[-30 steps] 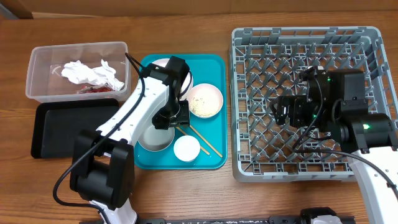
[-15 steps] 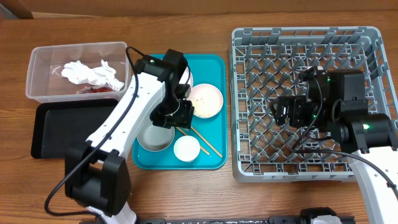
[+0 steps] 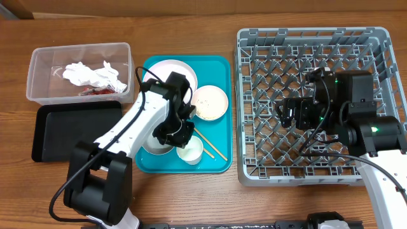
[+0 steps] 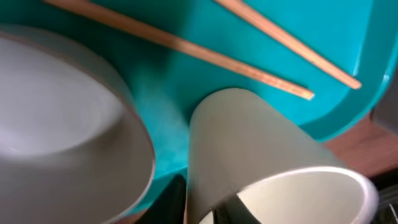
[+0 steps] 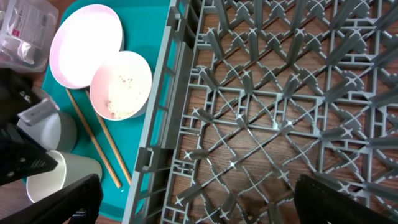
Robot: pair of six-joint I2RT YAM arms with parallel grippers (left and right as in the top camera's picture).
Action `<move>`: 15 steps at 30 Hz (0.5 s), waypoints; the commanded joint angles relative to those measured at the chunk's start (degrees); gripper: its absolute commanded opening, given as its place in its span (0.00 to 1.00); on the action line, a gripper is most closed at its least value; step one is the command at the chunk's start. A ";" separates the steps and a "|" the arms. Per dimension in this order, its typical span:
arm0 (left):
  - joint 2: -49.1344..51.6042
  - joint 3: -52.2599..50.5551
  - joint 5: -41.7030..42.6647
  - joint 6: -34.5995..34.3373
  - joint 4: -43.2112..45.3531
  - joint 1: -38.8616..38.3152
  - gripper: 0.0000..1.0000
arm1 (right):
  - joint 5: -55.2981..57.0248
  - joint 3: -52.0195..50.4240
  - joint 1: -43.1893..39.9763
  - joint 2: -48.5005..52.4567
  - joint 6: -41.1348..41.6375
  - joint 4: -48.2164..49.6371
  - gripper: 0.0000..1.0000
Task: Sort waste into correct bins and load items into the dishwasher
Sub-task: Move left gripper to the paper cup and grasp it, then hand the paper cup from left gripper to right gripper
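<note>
My left gripper (image 3: 181,141) is low over the teal tray (image 3: 219,162). It is shut on the wall of the small white cup (image 3: 191,152), with one finger inside and one outside. In the left wrist view the cup (image 4: 249,143) fills the front, with a grey bowl (image 4: 56,118) to its left and two chopsticks (image 4: 186,46) behind. The pink-white plate (image 3: 166,69) and a bowl with rice grains (image 3: 210,102) lie further back on the tray. My right gripper (image 3: 286,114) is open and empty over the grey dish rack (image 3: 318,38), which is also in the right wrist view (image 5: 280,93).
A clear tub (image 3: 38,89) at the far left holds the white napkin (image 3: 82,73) and the red-and-white wrapper (image 3: 95,91). A black tray (image 3: 70,130) lies in front of it. The rack has many upright pegs.
My left gripper has moved from the tray's middle toward the front and down onto the white cup, uncovering the plate. The right arm has not moved.
</note>
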 commanded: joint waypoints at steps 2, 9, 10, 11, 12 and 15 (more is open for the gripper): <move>-0.48 -3.39 0.00 0.66 2.58 -0.11 0.04 | -0.55 1.03 -0.11 0.17 -0.02 0.31 1.00; -0.50 5.27 17.88 6.01 -4.52 3.23 0.04 | -13.33 1.03 -0.11 0.26 0.00 1.90 1.00; -0.50 7.93 23.41 8.41 -6.49 4.72 0.04 | -18.40 1.03 -0.11 0.55 0.13 3.23 1.00; -0.50 10.05 27.71 10.25 -8.04 6.12 0.04 | -21.70 1.03 -0.11 0.92 1.16 4.31 1.00; -0.50 12.22 33.00 12.15 -9.49 7.82 0.04 | -25.27 1.03 -0.11 1.53 3.32 5.88 1.00; -0.50 15.85 50.05 18.91 -12.70 12.79 0.04 | -34.97 1.01 0.44 4.55 7.74 11.13 1.00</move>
